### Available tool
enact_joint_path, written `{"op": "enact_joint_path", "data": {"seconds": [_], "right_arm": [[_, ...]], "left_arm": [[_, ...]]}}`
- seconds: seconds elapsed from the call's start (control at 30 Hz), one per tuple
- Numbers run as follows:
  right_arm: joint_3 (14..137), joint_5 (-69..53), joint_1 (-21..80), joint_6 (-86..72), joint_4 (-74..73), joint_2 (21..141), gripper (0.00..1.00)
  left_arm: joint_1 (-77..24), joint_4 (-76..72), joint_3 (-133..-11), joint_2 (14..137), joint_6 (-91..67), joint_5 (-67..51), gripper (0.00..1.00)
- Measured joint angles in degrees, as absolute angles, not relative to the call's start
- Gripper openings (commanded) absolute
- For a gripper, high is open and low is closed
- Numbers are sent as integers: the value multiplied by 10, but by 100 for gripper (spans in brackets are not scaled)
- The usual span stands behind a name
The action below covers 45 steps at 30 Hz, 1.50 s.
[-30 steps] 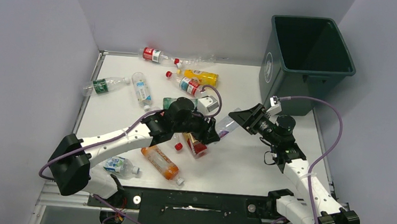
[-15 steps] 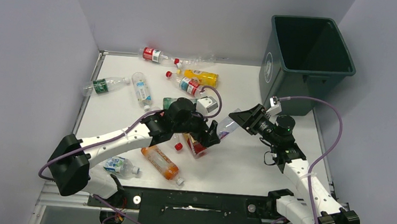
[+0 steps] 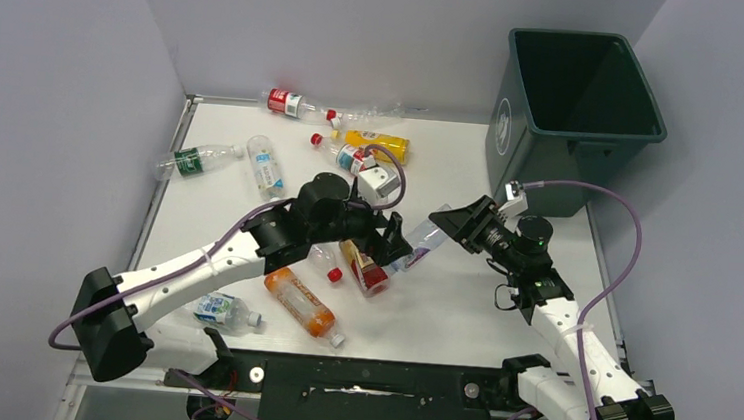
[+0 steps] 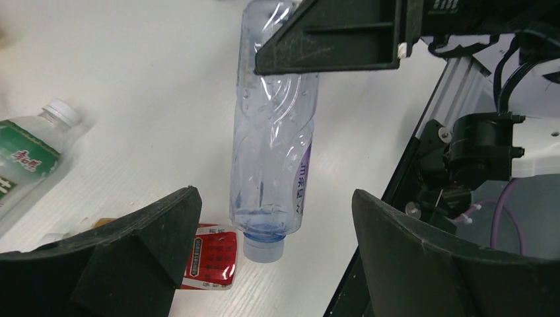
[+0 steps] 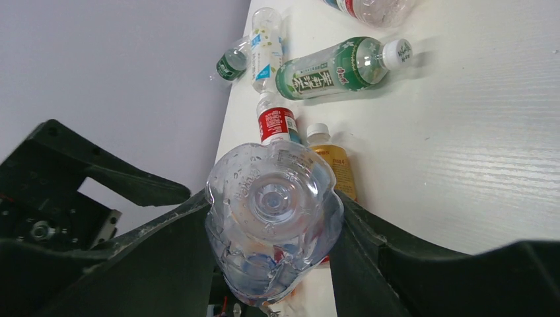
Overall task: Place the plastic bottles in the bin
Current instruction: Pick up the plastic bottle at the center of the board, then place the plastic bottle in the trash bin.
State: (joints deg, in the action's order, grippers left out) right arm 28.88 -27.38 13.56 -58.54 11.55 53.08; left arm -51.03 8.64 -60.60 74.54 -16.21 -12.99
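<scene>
Lying loose on the smooth white table (image 3: 471,308), left and middle: crinkled clear plastic bottles (image 3: 189,161) and an orange bottle (image 3: 300,303). Left gripper (image 4: 274,198) is spread wide, jaws either side of the cap end of a ribbed clear bottle (image 4: 274,132), not touching. Right gripper (image 3: 442,226) clamps that bottle's base, mid-table. Dark green rectangular bin (image 3: 537,163), flared rim, stands at the far right corner.

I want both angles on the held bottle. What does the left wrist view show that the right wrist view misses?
Only left wrist: the clear bottle side-on, cap down, purple print, and the left fingers open, apart from it. Only right wrist: the bottle's base end-on, a blue-labelled bottle by the grey wall. Both: that bottle gripped by the right fingers, over the white table.
</scene>
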Motion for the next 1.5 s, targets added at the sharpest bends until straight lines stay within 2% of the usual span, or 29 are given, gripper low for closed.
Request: {"op": "enact_joint_path", "data": {"seconds": [0.27, 0.7, 1.0, 1.2, 1.5], "right_arm": [[337, -243, 135, -540, 39, 531, 40], [622, -174, 66, -420, -30, 595, 40], [779, -76, 53, -297, -35, 659, 42], [837, -17, 30, -233, -33, 677, 44], [861, 11, -63, -206, -30, 682, 45]], "left_arm": [[-500, 105, -619, 700, -164, -83, 86], [-489, 107, -602, 681, -178, -66, 87], [-485, 110, -585, 673, -179, -66, 87], [-484, 110, -578, 669, -179, -69, 87], [-483, 110, -576, 674, -179, -79, 87]]}}
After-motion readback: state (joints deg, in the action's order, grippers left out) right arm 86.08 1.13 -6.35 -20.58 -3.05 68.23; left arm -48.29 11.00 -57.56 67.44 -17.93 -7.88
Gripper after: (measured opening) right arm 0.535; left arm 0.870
